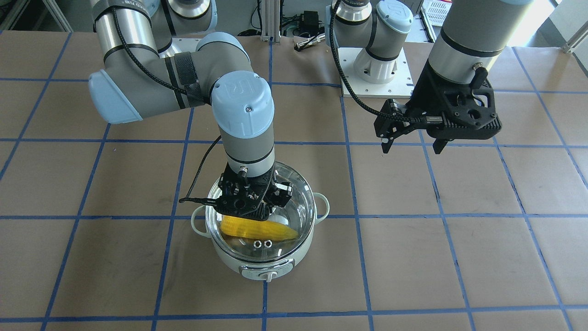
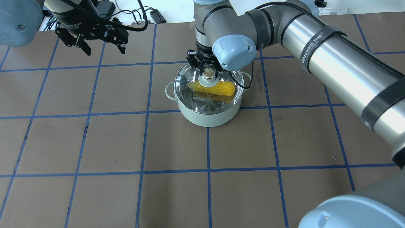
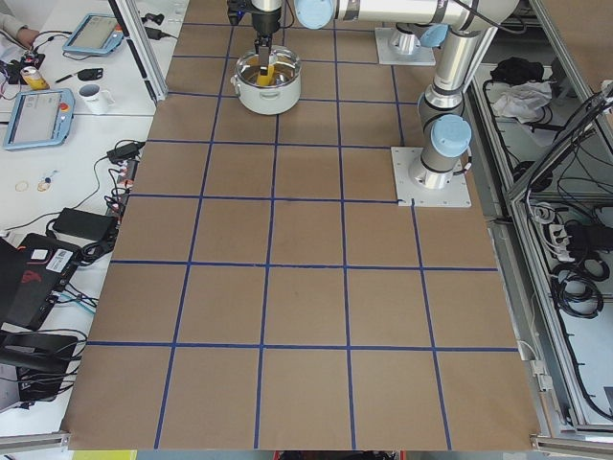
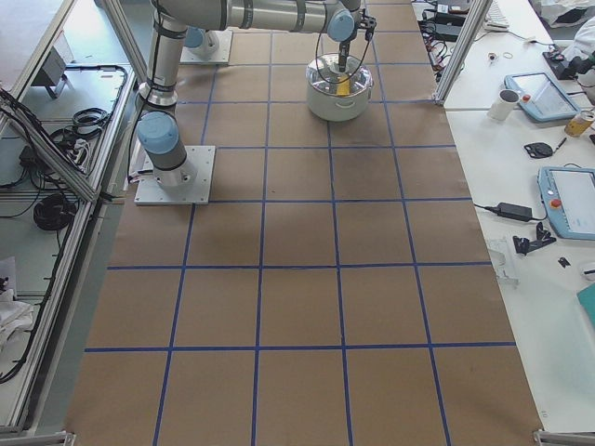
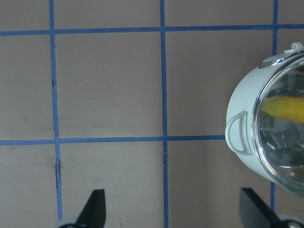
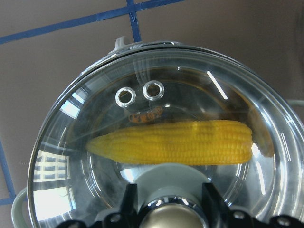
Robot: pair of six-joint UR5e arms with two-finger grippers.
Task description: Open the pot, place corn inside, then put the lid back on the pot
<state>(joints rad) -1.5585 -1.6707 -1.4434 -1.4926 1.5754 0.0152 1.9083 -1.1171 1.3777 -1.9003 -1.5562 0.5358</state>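
Note:
The mint-green pot (image 1: 262,263) stands on the table, its knob facing the operators' side. The yellow corn (image 1: 257,228) lies across the inside, seen through the glass in the right wrist view (image 6: 175,142). The clear lid (image 1: 299,207) sits on the pot's rim. My right gripper (image 2: 208,74) comes straight down on the lid's centre, with its fingers (image 6: 129,202) closed on either side of the beige knob. My left gripper (image 1: 411,148) is open and empty, hovering well off to the pot's side; the left wrist view catches the pot's handle and edge (image 5: 239,134).
Brown paper with a blue tape grid covers the table (image 2: 177,142). The left arm's base plate (image 1: 376,73) stands at the robot's edge. A bench with tablets and cables (image 3: 57,105) lies across the table from the arms' bases.

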